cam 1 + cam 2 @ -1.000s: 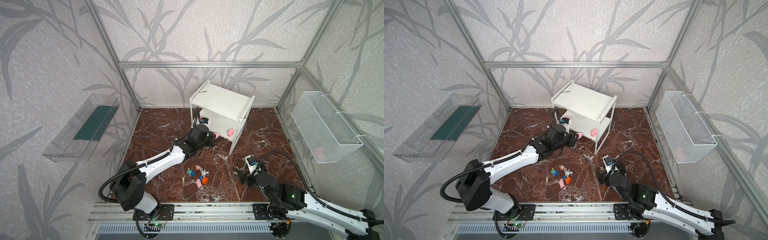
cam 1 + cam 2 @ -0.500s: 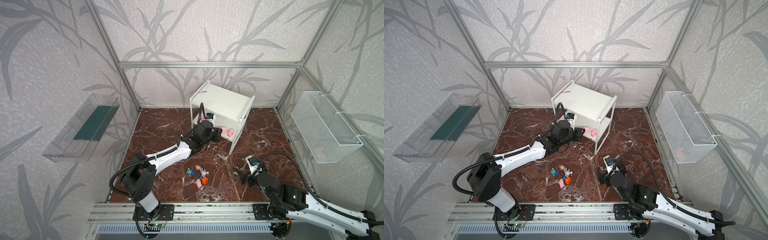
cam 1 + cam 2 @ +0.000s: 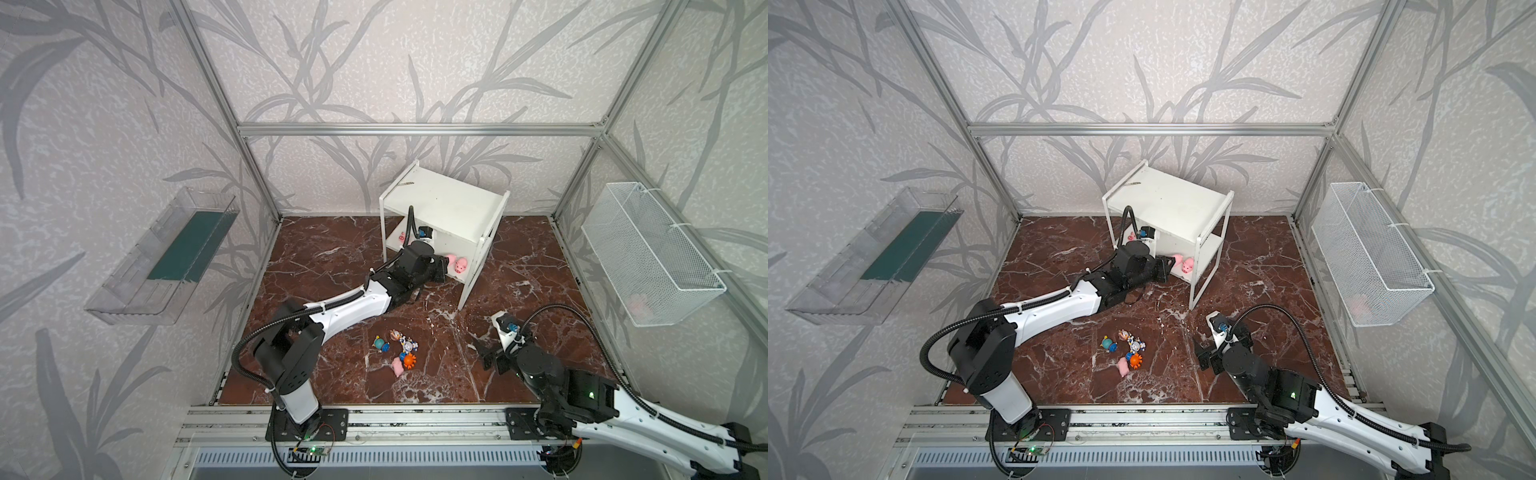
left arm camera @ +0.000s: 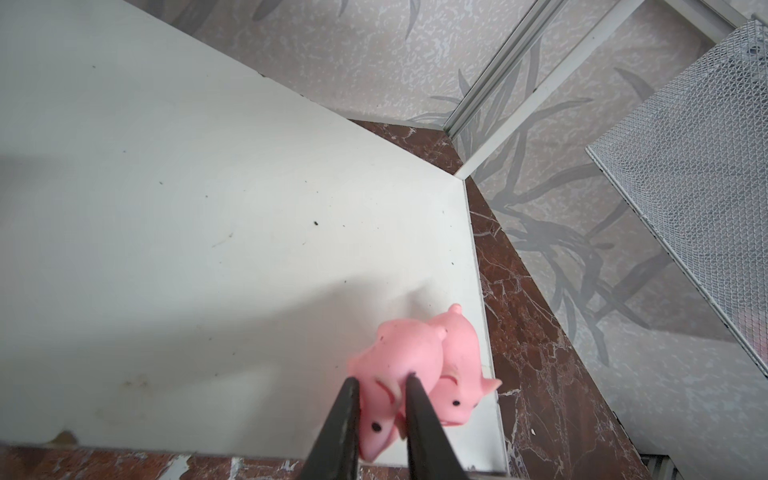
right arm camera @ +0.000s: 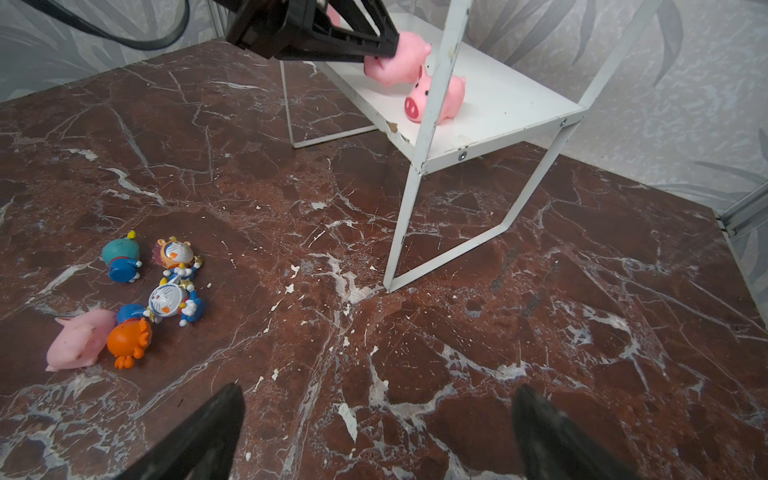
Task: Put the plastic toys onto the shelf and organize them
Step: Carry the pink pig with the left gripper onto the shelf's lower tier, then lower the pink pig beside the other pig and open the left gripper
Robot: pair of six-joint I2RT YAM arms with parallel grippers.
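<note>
Well, my left claw (image 4: 381, 380) is pinching a pink pig (image 4: 399, 353) by its head, low over the bottom board of the shelf (image 4: 208, 208), just beside a second pig (image 4: 459, 365) near the edge, so a careless release could knock either one off.

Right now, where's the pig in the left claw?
The held pig is over the shelf's lower board, mid-scene in both top views, pinched by the left claw right beside the standing pig.
</note>
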